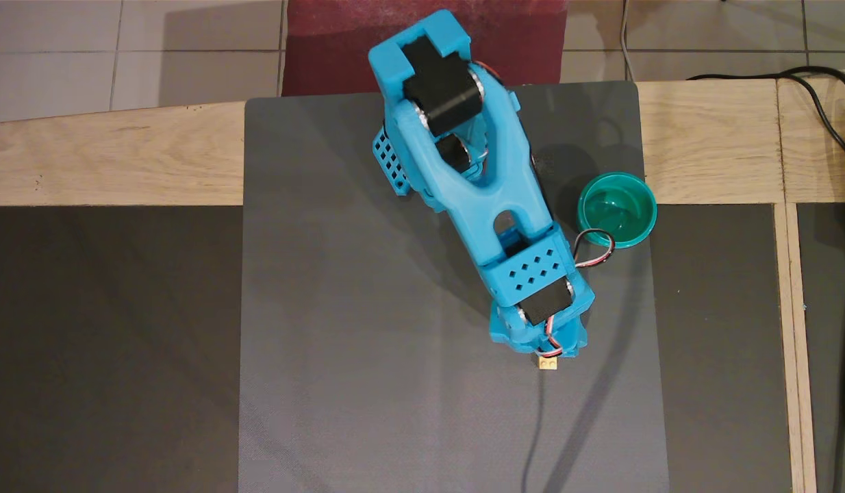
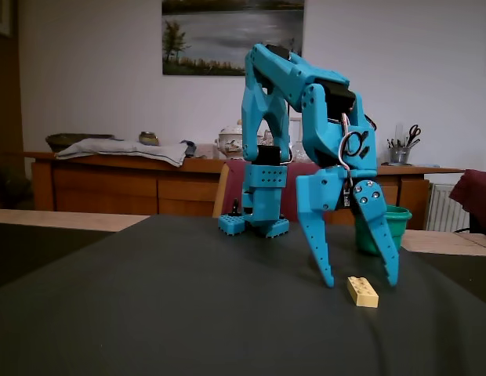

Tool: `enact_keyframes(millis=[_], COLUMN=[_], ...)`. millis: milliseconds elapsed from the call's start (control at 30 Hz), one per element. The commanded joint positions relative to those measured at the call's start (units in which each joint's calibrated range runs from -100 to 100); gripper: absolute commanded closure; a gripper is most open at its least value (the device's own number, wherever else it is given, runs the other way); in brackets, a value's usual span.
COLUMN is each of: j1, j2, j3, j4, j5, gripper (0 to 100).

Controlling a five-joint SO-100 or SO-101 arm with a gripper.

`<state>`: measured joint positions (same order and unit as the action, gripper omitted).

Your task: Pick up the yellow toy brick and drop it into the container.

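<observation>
The yellow toy brick lies flat on the grey mat, studs up. My blue gripper points down with its jaws partly open. The two fingertips stand just above the mat on either side of the brick and a little behind it. In the overhead view only a corner of the brick shows from under the gripper. The teal-green cup stands upright at the mat's right edge beside the arm. In the fixed view the cup is partly hidden behind the right finger. It looks empty.
The arm's base stands at the far end of the mat. A thin dark shadow runs over the mat toward the near edge. Black cables hang at the table's right end. A red chair is behind the table.
</observation>
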<state>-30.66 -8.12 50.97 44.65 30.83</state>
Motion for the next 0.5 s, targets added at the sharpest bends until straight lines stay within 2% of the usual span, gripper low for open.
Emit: enact_keyframes(millis=[0, 467], j1=[-0.1, -0.4], j2=[0.3, 0.4], j3=[-1.0, -1.0], j4=[-2.2, -3.9], j5=[0.2, 0.2], gripper=[76, 76])
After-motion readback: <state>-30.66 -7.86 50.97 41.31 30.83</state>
